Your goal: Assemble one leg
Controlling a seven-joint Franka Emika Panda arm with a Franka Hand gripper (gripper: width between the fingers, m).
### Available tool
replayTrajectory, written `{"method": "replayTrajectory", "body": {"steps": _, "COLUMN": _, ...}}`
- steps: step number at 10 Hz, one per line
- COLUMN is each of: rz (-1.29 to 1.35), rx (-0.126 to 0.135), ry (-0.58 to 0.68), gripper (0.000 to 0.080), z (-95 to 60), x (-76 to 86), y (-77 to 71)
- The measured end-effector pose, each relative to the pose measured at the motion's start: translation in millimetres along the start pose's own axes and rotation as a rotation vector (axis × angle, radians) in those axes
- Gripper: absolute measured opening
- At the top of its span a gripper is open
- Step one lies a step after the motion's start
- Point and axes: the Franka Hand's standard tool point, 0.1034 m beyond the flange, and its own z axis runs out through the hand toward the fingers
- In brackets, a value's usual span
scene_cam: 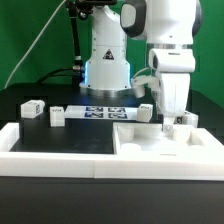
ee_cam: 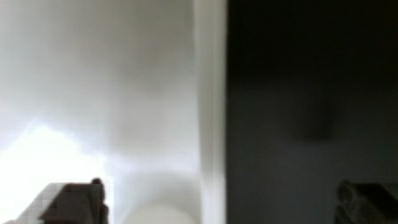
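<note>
Black worktop (scene_cam: 60, 135) carries a leg (scene_cam: 57, 115) on the exterior view's left, well apart from the released, empty jaws hanging low over the white panel (scene_cam: 150, 148); going lower would probably bring its edge between them.

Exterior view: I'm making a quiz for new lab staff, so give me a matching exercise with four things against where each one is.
Things:
1. leftmost leg
2. marker board
3. white panel
4. gripper

Places:
A. hanging low at the exterior view's right
B. mid-table, in front of the robot base
C. far at the exterior view's left, on the black table
D. lying flat beneath the gripper

Pairs: 1-C, 2-B, 3-D, 4-A
</note>
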Motion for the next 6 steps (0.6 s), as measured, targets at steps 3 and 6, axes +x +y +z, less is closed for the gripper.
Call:
{"method": "replayTrajectory", "body": {"steps": 3, "rz": 0.058, "rx": -0.038, "ry": -0.002, "gripper": 0.0649, "z": -31.3, "x": 7.3, "y": -2.7}}
{"method": "replayTrajectory", "body": {"steps": 6, "rz": 0.161, "rx": -0.031, "ry": 0.001, "gripper": 0.0649, "z": -28.5, "x": 7.2, "y": -3.2}}
